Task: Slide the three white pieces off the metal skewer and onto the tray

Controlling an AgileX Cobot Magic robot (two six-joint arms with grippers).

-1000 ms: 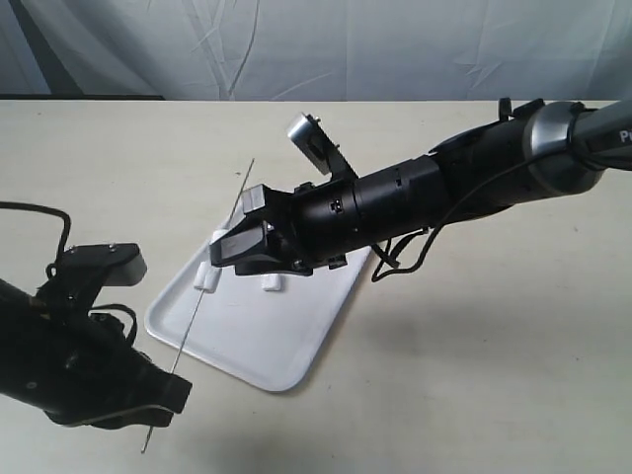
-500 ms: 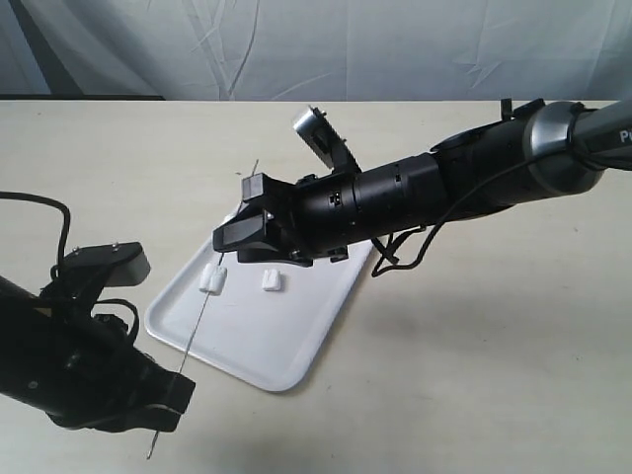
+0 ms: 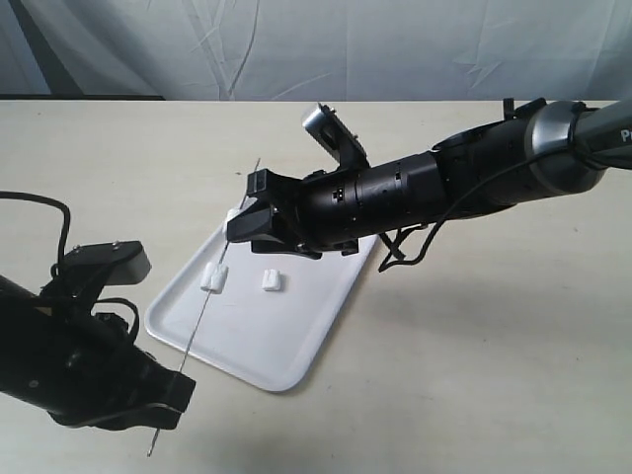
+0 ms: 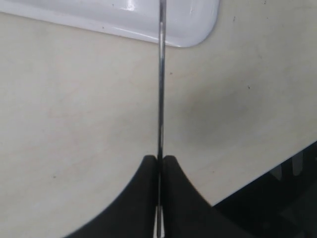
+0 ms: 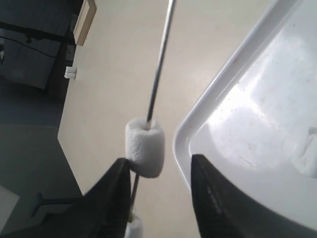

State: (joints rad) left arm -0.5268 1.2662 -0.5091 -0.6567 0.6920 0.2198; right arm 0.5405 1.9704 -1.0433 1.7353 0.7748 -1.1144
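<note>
The metal skewer (image 3: 202, 311) slants over the tray (image 3: 267, 336), and my left gripper (image 3: 173, 385) is shut on its near end (image 4: 160, 99). My right gripper (image 3: 244, 212) is open and straddles the skewer (image 5: 157, 74) near the tray's far left corner. One white piece (image 5: 144, 147) is threaded on the rod between the fingers (image 5: 210, 198) and touches one of them. A second piece (image 3: 212, 277) sits lower on the skewer. The third piece (image 3: 270, 281) lies loose on the tray.
The right arm (image 3: 444, 188) stretches across from the right, over the tray's back edge. The cream table (image 3: 474, 346) ends at a dark drop near the left gripper (image 4: 160, 158). A pale curtain hangs behind the table.
My right gripper has moved up along the skewer towards its free tip, carrying one white piece with it. The left gripper and the other two pieces have hardly moved.
</note>
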